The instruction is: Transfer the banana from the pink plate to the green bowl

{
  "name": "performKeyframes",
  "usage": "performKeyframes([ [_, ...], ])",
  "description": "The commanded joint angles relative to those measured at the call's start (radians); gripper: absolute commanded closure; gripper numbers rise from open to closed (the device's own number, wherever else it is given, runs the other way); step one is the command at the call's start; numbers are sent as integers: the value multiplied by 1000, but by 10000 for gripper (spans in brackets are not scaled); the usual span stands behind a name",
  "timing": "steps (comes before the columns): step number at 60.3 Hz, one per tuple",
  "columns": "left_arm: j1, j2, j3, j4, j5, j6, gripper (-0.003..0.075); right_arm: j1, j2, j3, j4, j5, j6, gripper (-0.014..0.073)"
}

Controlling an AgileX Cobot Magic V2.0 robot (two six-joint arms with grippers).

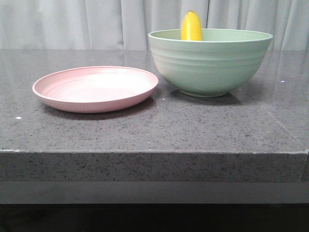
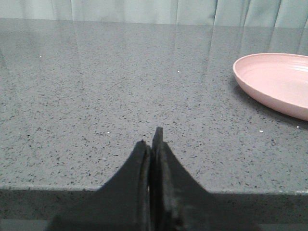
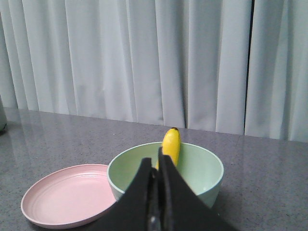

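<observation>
Banana placement looks already finished: the short, curved, glossy yellow banana point(image 1: 191, 27) stands almost upright inside the large, deep, ridged mint-green bowl point(image 1: 210, 63), leaning on the far wall, and its tip rises above the rim in the upper middle of the front view. The shallow, round, pale-pink plate point(image 1: 95, 88) lies empty at the left of the bowl, very near to it, on the grey speckled stone tabletop point(image 1: 154, 133).

No arm appears in the front view. In the left wrist view, the left gripper point(image 2: 153, 144) has its black fingers point(image 2: 140, 166) pressed together with nothing between them, above the near edge of the tabletop at the lower centre of the frame, well apart from the plate at the right edge. In the right wrist view, the right gripper point(image 3: 158, 166) is also fully closed and empty, and it sits in front of the bowl at the lower centre.

I judge that the step in hand is only to keep away. To do it well, both arms should stay low and apart from the bowl, because the banana stands steeply and a knock on the rim could tip it over or out.
</observation>
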State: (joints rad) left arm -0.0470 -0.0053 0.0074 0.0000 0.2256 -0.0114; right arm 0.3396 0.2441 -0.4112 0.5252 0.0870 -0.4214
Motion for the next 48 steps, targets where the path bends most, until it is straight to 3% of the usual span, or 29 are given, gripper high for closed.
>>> performKeyframes([
  [1, 2, -17, 3, 0, -88, -4, 741, -6, 8, -28, -6, -70, -5, 662],
  [38, 2, -17, 3, 0, -88, -4, 741, -18, 7, 3, -25, -87, 2, 662],
  [48, 2, -17, 3, 0, -88, -4, 741, -143, -11, 89, -254, -123, 262, 662],
])
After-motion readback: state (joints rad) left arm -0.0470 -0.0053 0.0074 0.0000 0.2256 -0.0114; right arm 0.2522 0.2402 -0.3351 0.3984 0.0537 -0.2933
